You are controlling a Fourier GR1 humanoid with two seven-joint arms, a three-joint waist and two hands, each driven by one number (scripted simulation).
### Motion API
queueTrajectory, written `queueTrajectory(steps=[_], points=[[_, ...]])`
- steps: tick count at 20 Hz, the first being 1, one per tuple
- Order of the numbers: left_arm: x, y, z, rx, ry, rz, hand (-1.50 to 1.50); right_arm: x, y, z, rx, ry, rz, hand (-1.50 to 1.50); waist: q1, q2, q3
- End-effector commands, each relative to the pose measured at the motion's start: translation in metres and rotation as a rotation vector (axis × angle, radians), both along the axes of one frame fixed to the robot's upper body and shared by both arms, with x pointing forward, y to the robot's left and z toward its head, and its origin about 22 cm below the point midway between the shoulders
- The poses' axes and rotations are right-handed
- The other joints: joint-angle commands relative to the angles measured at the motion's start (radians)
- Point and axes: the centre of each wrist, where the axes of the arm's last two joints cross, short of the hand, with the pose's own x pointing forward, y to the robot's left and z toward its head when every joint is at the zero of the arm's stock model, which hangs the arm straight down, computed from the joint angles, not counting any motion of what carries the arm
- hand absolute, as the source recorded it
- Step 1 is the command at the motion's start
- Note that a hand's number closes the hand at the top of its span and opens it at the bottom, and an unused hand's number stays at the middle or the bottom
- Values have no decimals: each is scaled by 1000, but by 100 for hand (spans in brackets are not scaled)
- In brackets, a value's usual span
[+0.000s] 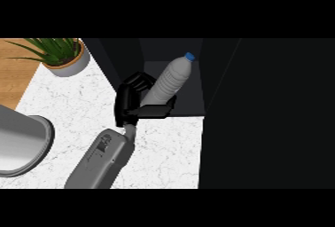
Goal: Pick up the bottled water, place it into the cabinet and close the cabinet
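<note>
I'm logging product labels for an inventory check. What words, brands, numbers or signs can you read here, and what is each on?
No text here can be read.
bottled water, held by the robot hand: no label or print visible.
grey forearm: small dark marks near the wrist, too blurred to read.
plant pot: plain, no text.

We find the bottled water [169, 80] held tilted in the mouth of an open dark cabinet [188, 105].
We see an opaque grey, ribbed plastic bottle with a blue cap, the cap leaning up and right toward the cabinet's back. The fingers of the left hand [131, 99] curl round its lower end, above the cabinet's grey shelf. We cannot tell whether the bottle touches that shelf.
</note>
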Motion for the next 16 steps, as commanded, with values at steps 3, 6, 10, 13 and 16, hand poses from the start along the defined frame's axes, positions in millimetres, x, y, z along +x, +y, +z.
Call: queueTrajectory(steps=[3,6,10,13,16], points=[[52,-19,54,130,-79,-21,150,0,7,-9,13,21,34,-150,-45,25,1],[52,-19,43,169,-67,9,150,2,-4,1,-10,-15,19,-150,-53,26,0],[75,-29,39,265,-33,15,150,9,-2,-2,5,3,34,-150,-52,34,0],[86,-21,24,252,-35,25,150,0,-1,-4,2,8,36,-150,-54,34,-1],[96,-16,25,336,-40,66,150,8,-10,-9,4,10,31,-150,-40,32,0]])
